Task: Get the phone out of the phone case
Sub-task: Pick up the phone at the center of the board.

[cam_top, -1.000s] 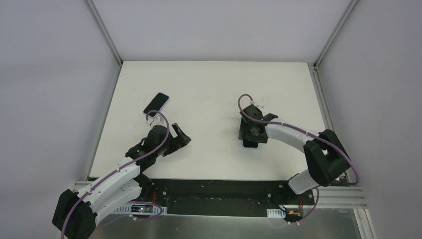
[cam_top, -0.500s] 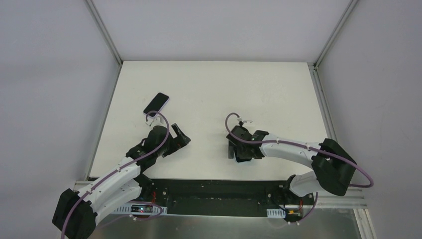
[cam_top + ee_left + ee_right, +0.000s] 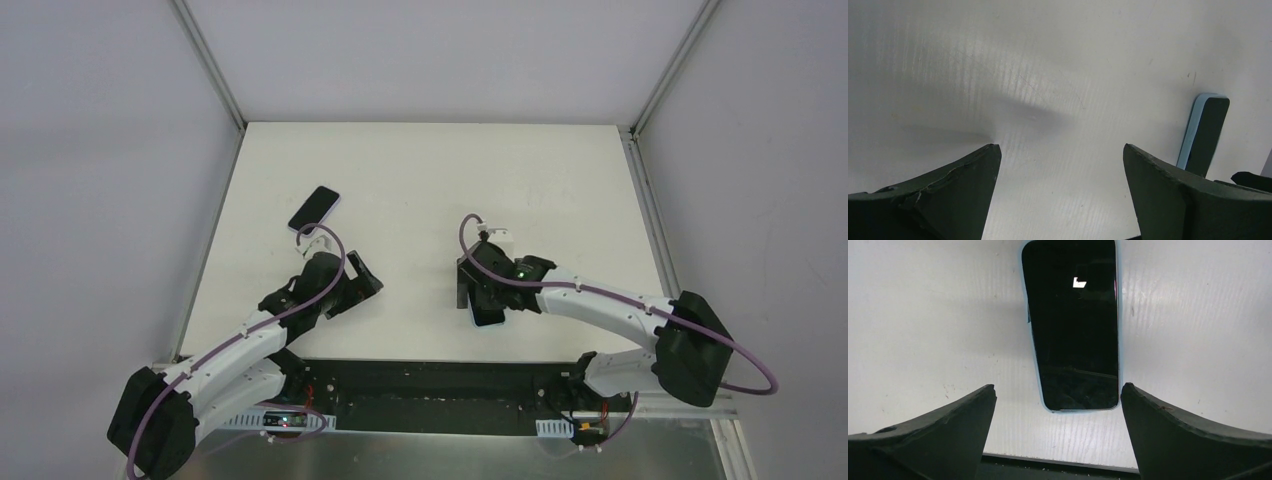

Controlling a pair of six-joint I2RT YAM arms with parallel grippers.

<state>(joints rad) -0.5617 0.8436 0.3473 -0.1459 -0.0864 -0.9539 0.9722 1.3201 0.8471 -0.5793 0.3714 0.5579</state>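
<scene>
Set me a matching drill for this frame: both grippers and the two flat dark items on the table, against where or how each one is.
Things
1. left gripper
2. right gripper
3. blue-rimmed phone
4. lilac-edged slab

Place or state
A. flat on the table, directly beneath one gripper
B. open over bare table
C. flat on the table's left side, touching neither gripper
D. open, directly over a dark screen

Pairs: 1-B, 2-D, 3-A, 4-C
</scene>
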